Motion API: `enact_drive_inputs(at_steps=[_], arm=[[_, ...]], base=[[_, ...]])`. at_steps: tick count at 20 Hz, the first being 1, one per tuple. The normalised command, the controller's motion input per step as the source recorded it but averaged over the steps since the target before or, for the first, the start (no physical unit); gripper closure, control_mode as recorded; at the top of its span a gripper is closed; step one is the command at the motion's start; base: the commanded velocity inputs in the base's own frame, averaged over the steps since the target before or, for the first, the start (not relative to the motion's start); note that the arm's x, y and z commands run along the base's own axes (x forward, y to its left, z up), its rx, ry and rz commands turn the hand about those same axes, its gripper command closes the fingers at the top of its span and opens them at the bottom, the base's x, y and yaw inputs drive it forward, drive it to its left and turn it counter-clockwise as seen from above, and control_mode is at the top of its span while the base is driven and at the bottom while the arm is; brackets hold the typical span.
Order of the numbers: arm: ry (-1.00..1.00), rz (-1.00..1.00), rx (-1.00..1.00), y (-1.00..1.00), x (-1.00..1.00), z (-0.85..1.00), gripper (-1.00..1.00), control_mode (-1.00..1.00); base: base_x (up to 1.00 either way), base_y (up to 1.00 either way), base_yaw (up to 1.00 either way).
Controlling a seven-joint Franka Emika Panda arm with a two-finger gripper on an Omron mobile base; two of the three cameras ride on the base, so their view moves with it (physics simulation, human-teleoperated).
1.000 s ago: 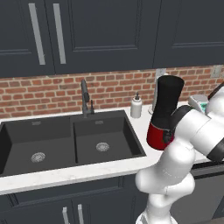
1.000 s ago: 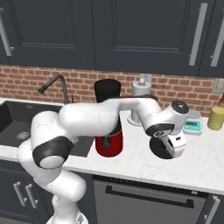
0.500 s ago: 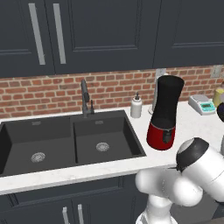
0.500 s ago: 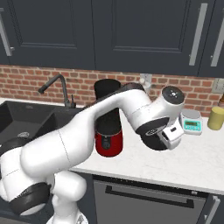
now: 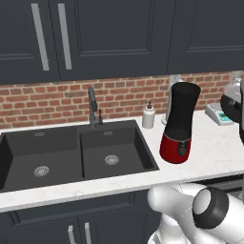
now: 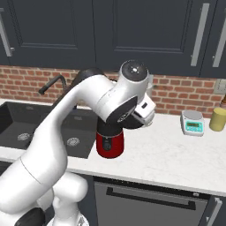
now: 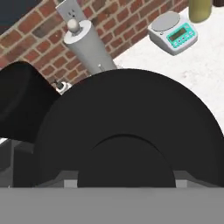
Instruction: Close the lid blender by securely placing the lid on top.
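Observation:
The blender (image 5: 181,121) stands on the white counter right of the sink, a tall black jar on a glossy red base (image 6: 110,145). Its mouth is uncovered in the left base view. In the right base view my arm crosses in front of the jar, and my gripper (image 6: 140,118) hangs just right of it at about jar-top height. The round black lid (image 7: 127,131) sits very close in the hand view with its knob at the bottom middle, between my fingertips. The gripper looks shut on it. The jar's dark rim (image 7: 22,103) lies to the left of the lid there.
A white soap bottle (image 5: 148,116) stands left of the blender beside the faucet (image 5: 93,107) and black double sink (image 5: 71,152). A grey cylinder (image 7: 87,43) stands behind the blender by the brick wall. A kitchen scale (image 6: 193,122) and a yellow jar (image 6: 217,118) sit to the right.
My arm has swung the hand and lid from over the right counter leftward and upward to beside the blender jar. The blender and the other counter items have not moved.

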Motion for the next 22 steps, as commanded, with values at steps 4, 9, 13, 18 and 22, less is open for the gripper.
enact_drive_inputs(at_steps=[4, 9, 13, 18, 22], arm=[[-0.18, 0.22, -0.13, 0.65, 0.0, 0.88, 1.0, -1.0], [-0.07, 0.22, -0.08, 0.58, 0.06, 0.56, 1.0, -1.0], [0.0, 0.14, -0.01, 0.41, 0.4, 0.27, 1.0, -1.0], [0.06, 0.06, 0.0, 0.17, 0.65, 0.02, 1.0, -1.0], [0.12, 0.04, 0.0, 0.01, 0.64, 0.0, 1.0, -1.0]], base=[[0.0, 0.0, 0.0], [0.0, 0.0, 0.0], [0.0, 0.0, 0.0], [0.0, 0.0, 0.0], [0.0, 0.0, 0.0]])
